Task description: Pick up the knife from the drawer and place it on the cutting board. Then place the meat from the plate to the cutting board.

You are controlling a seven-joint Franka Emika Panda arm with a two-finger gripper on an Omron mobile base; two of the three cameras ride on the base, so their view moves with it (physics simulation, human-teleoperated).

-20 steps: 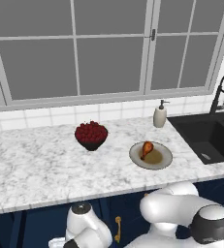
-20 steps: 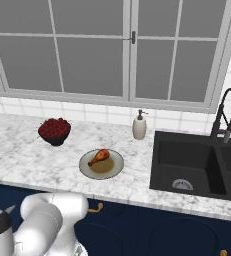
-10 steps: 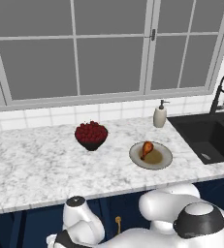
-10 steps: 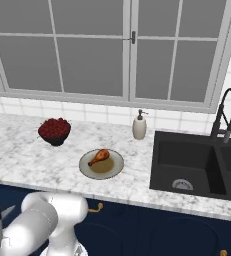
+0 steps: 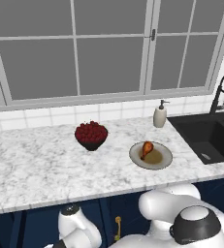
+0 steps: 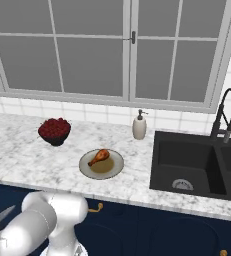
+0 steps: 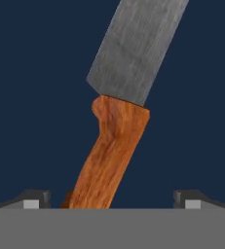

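The knife (image 7: 114, 146) lies on the dark blue drawer floor (image 7: 31, 97), orange-brown handle toward me and grey blade pointing away. My gripper (image 7: 111, 199) hangs just over the handle, open, with one fingertip (image 7: 33, 198) on each side and neither touching it. The meat (image 5: 146, 148) (image 6: 99, 156), an orange-brown drumstick, rests on the round plate (image 5: 163, 159) (image 6: 114, 167) on the marble counter. The cutting board is out of view.
A black bowl of red berries (image 5: 90, 135) stands left of the plate, and a soap dispenser (image 5: 159, 115) behind it. A black sink (image 5: 208, 138) with a dark faucet (image 5: 220, 92) lies to the right. Navy cabinet fronts with a brass handle (image 5: 117, 227) run under the counter.
The arm's joints below the counter edge have shifted a little to the left. The plate, meat and bowl have not moved.
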